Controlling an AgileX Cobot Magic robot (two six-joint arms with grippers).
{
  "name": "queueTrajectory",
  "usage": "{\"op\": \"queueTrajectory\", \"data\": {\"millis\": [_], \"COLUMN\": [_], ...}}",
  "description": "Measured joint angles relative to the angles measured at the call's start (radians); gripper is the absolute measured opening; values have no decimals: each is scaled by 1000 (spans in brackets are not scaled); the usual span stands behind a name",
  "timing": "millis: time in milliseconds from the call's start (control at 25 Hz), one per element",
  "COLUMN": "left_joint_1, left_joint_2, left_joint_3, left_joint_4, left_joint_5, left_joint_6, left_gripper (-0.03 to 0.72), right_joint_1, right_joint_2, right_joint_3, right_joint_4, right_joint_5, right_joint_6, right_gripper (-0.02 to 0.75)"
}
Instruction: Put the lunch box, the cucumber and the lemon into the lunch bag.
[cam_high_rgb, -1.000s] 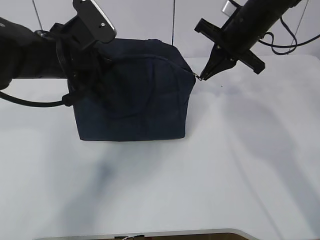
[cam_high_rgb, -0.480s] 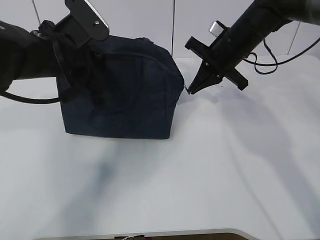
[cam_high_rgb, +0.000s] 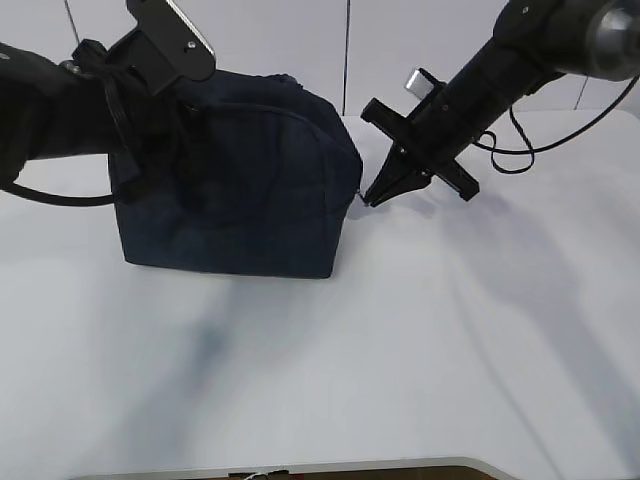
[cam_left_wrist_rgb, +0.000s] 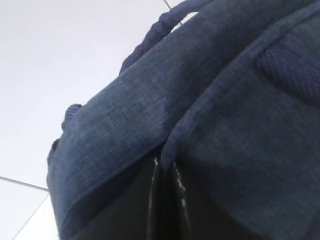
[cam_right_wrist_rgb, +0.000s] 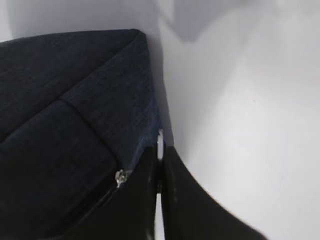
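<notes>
The dark navy lunch bag (cam_high_rgb: 240, 185) stands on the white table. My left gripper (cam_high_rgb: 185, 115) is at its upper left and is shut on a fold of the bag's fabric (cam_left_wrist_rgb: 200, 125), its fingertips (cam_left_wrist_rgb: 156, 172) pinched together. My right gripper (cam_high_rgb: 366, 200) is at the bag's right edge and is shut on the silver zipper pull (cam_right_wrist_rgb: 160, 139) at the bag's corner (cam_right_wrist_rgb: 142, 100). A small silver slider (cam_right_wrist_rgb: 120, 176) shows on the zipper line beside it. The lunch box, the cucumber and the lemon are out of view.
The white table (cam_high_rgb: 420, 340) stretches in front of and to the right of the bag. A pale wall (cam_high_rgb: 300, 40) stands right behind the bag. A black cable (cam_high_rgb: 520, 150) hangs from my right arm.
The bag has shifted to the left with my left gripper. My right gripper has moved down and to the left along the bag's right edge, still holding the zipper pull.
</notes>
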Motion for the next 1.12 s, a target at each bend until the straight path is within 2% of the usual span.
{"op": "queueTrajectory", "data": {"millis": [520,600,880,1040,1120], "left_joint_1": [0,0,0,0,0], "left_joint_2": [0,0,0,0,0], "left_joint_3": [0,0,0,0,0], "left_joint_4": [-10,-10,-13,-13,-13], "left_joint_5": [-19,-21,-22,-10,-3], "left_joint_6": [16,16,16,16,16], "left_gripper": [-3,-3,-3,-3,-3], "right_joint_1": [-2,-2,-2,-2,-2], "right_joint_2": [4,4,-3,-27,-42], "right_joint_3": [0,0,0,0,-2], "right_joint_4": [107,117,131,125,81], "right_joint_5": [8,10,14,14,16], "right_joint_6": [-158,-192,-236,-343,-420], "right_gripper": [18,49,232,272,274]}}
